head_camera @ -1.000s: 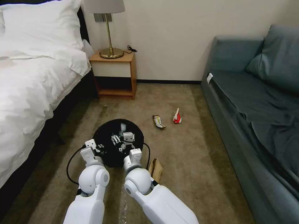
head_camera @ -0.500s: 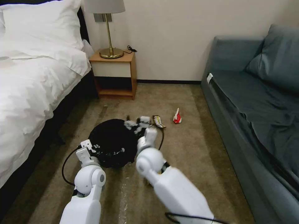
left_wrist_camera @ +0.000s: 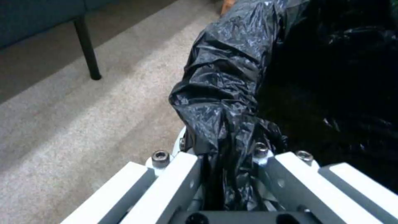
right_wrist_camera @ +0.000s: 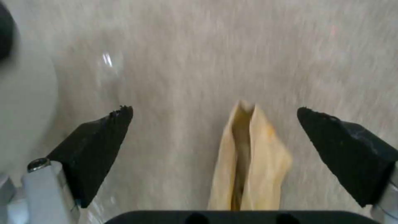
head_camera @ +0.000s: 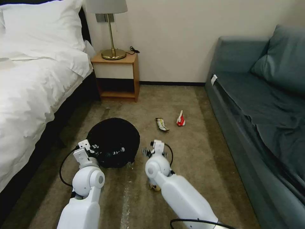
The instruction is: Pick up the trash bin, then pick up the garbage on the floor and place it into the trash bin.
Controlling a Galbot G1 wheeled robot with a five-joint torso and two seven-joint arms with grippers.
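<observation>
The trash bin [head_camera: 112, 140], lined with a black bag [left_wrist_camera: 232, 77], hangs tilted just above the carpet, and my left gripper [head_camera: 85, 152] [left_wrist_camera: 230, 161] is shut on its bagged rim. To the bin's right, my right gripper [head_camera: 154, 149] [right_wrist_camera: 215, 110] points down at the floor, open. Of the garbage, a crumpled tan paper bag [right_wrist_camera: 248, 161] lies on the carpet between the black fingertips [right_wrist_camera: 104, 130], apart from both. In the head view the bag [head_camera: 154, 187] peeks out under the right forearm. A flat dark snack wrapper [head_camera: 162, 124] and a red-and-white wrapper [head_camera: 180, 119] lie farther ahead.
A white bed [head_camera: 28, 95] runs along the left and a blue-grey sofa [head_camera: 263, 111] along the right. A wooden nightstand [head_camera: 117, 76] with a brass lamp [head_camera: 111, 31] stands at the far wall. Open carpet [head_camera: 190, 152] lies between them.
My right gripper has left the bin's mouth, swung right and come back down over the paper bag. The left arm has carried the bin slightly left and farther away.
</observation>
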